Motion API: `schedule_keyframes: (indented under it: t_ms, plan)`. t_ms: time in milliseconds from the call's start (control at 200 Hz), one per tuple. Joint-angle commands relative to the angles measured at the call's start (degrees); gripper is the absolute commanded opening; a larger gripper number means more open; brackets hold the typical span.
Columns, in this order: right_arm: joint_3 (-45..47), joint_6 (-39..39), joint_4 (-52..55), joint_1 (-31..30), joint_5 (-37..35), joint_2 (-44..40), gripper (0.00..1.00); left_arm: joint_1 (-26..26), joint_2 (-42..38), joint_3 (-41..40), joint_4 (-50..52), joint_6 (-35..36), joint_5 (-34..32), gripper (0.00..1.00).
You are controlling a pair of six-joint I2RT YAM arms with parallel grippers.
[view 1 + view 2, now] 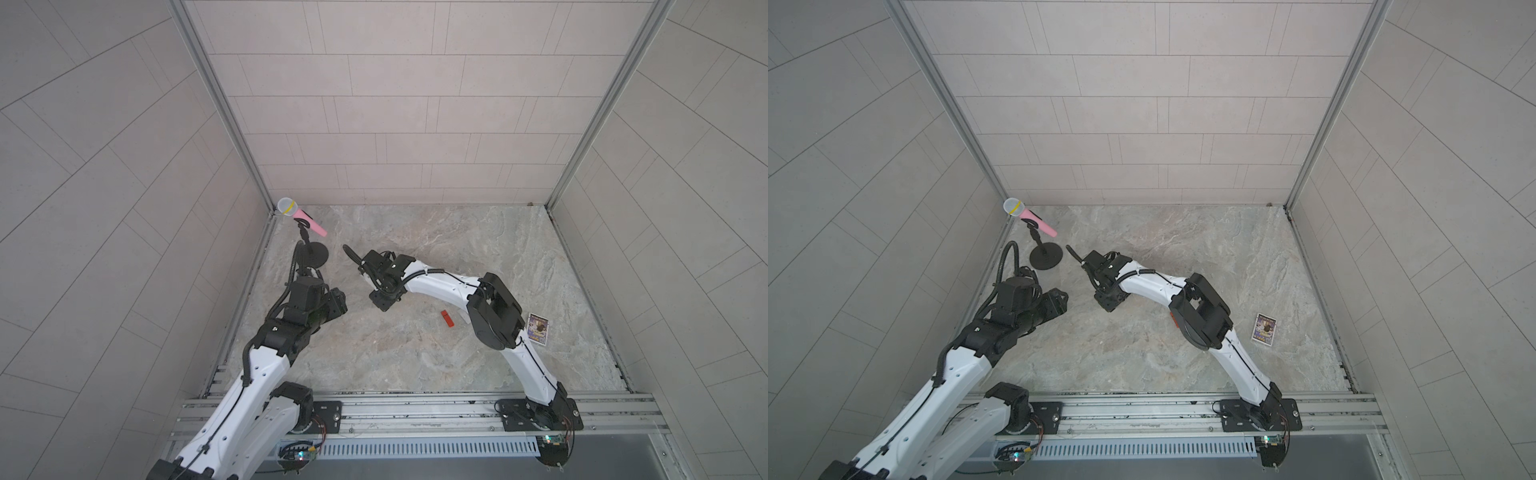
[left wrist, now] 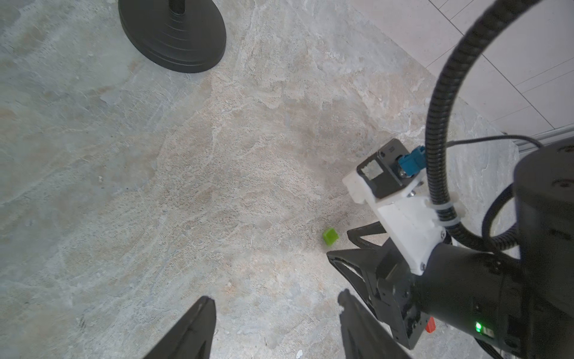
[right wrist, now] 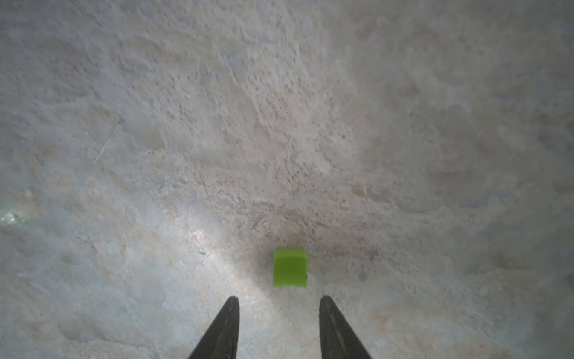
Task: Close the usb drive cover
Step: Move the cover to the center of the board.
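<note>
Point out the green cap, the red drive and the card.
green cap [image 3: 290,267]: right wrist view, its middle
red drive [image 1: 447,319]: in a top view, mid-body
card [image 1: 538,329]: in a top view, printed face

Both top views look down from high up on the whole stone table [image 1: 415,353]. The two wrist cameras sit close above it, and both see the green cap [image 2: 330,237] [image 3: 290,267].

A lab test cell: tiled walls [image 1: 374,83], aluminium rail [image 1: 415,409].
</note>
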State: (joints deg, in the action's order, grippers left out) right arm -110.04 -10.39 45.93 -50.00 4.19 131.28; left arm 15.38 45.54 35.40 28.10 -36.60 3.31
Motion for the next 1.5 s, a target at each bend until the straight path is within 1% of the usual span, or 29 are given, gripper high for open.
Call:
schedule_keyframes:
  t_ms: [0, 80, 190, 470, 575, 660, 756, 1151, 1366, 1496]
  plan:
    - [-2.3, -0.8, 3.8, 0.0, -1.1, 1.9, 0.44, -0.4, -0.6, -0.7, 1.3, -0.3, -1.2, 0.7]
    - [-4.5, -1.1, 5.1, 0.0, 0.1, 3.8, 0.43, -0.4, -0.6, -0.7, 1.3, -0.1, -1.2, 0.7]
    - [-7.3, -1.7, 6.8, 0.0, -0.3, 5.8, 0.41, -0.4, -0.7, -0.7, 1.1, 0.0, -0.8, 0.7]
    - [-8.7, -2.2, 7.9, 0.1, -2.2, 7.5, 0.39, -0.4, -0.5, -0.9, 0.9, 0.0, -0.2, 0.7]
    - [-8.7, -2.2, 8.4, 0.2, -1.8, 7.9, 0.35, -0.4, -0.5, -0.9, 0.7, 0.0, 0.2, 0.7]
    - [-8.2, -2.0, 8.4, 0.2, -1.1, 8.0, 0.29, -0.4, -0.4, -1.1, 0.5, -0.1, 0.3, 0.7]
    - [-7.9, -2.0, 8.4, 0.5, -1.0, 8.4, 0.26, -0.4, -0.1, -1.3, 0.1, -0.3, 0.7, 0.7]
    - [-8.1, -2.5, 8.5, 1.1, -0.3, 10.3, 0.27, -0.4, 0.3, -1.6, -0.4, -0.7, 2.3, 0.7]
    - [-9.9, -3.4, 9.2, 1.1, 0.0, 11.7, 0.28, -0.4, 0.6, -1.7, -0.8, -0.8, 3.1, 0.7]
    - [-10.3, -3.3, 9.9, 1.1, 0.1, 11.8, 0.23, -0.4, 0.7, -1.6, -0.8, -0.8, 3.4, 0.7]
